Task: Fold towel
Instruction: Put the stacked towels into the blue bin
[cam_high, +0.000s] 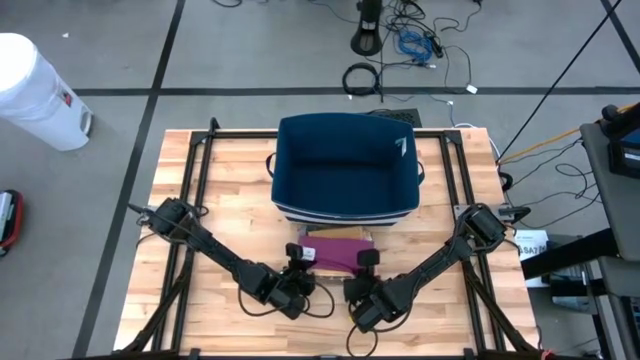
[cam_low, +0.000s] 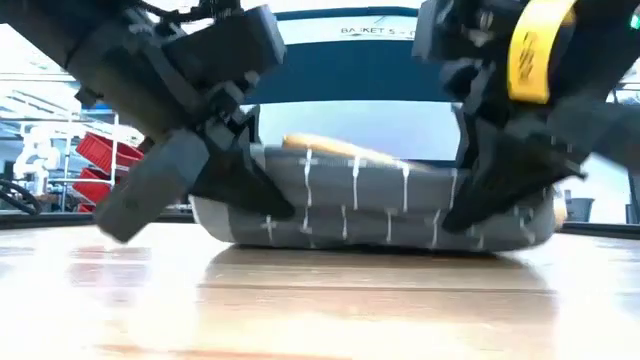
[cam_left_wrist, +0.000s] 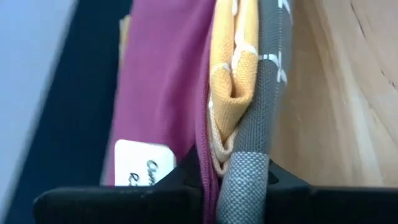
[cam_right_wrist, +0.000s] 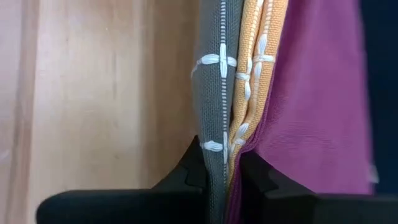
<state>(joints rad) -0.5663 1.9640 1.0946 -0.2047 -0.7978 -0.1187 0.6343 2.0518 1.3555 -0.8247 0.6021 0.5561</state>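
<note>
A stack of folded towels (cam_high: 338, 250) lies on the wooden table in front of a blue basket (cam_high: 345, 165): magenta on top, orange (cam_low: 330, 147) in the middle, grey with white stitching (cam_low: 370, 205) underneath. My left gripper (cam_high: 300, 260) is shut on the stack's near left end. My right gripper (cam_high: 363, 264) is shut on its near right end. In the low view both come down slanting onto the stack's two ends. My left gripper pinches the stack's near edge between its two fingers (cam_left_wrist: 186, 174), with the grey (cam_left_wrist: 245, 168), orange and magenta layers together in the gap. It comes slanting down from the near left. My right gripper pinches the stack's near edge between its two fingers (cam_right_wrist: 264, 177), with the grey layer (cam_right_wrist: 214, 162) and the orange layer between them and a sliver of magenta beside. It comes slanting down from the near right.
The blue basket stands close behind the stack at the table's far middle. Black frame rails (cam_high: 195, 170) run along the table's left and right sides. Bare wood (cam_high: 330, 335) lies near the front edge.
</note>
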